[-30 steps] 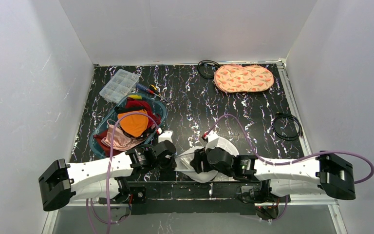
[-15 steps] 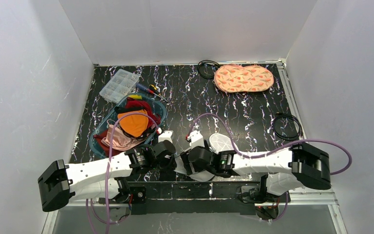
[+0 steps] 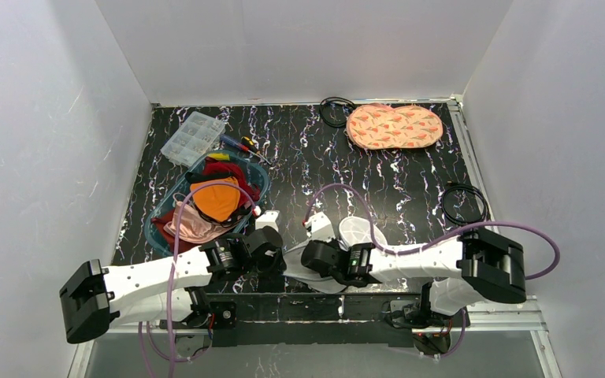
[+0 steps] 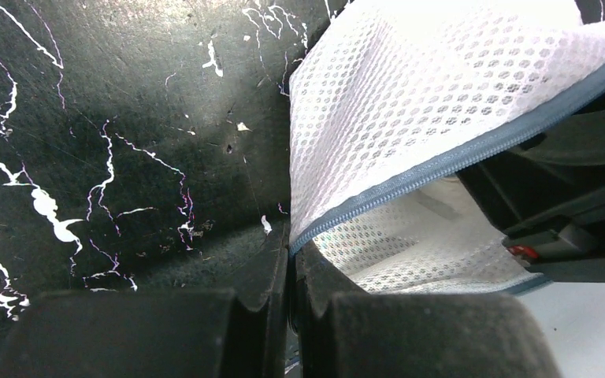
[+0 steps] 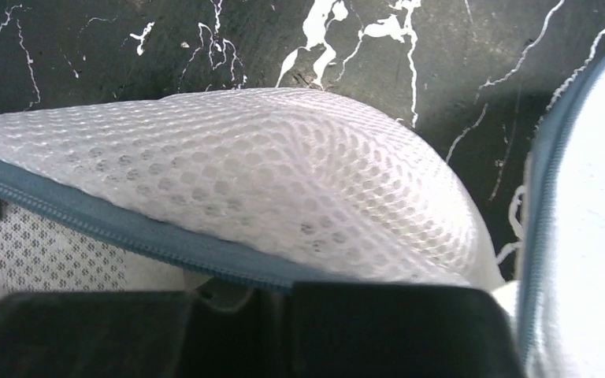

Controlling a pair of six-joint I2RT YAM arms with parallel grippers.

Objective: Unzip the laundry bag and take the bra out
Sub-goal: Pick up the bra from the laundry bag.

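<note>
The laundry bag is lying at the middle of the table's near edge, between both hands. You are handling light, floppy mesh that will probably fold and slip, so take the firmer zipper trim. Your left hand is pinching that trim, fingers shut together. Your right hand is shut inside the bag's opening.

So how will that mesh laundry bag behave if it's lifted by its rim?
Likely floppy: the laundry bag has a mesh wall that buckles and folds where the left gripper pinches its zipper trim. It is probably light, being thin open mesh. Slumped open like this, it seems unlikely to roll.
</note>
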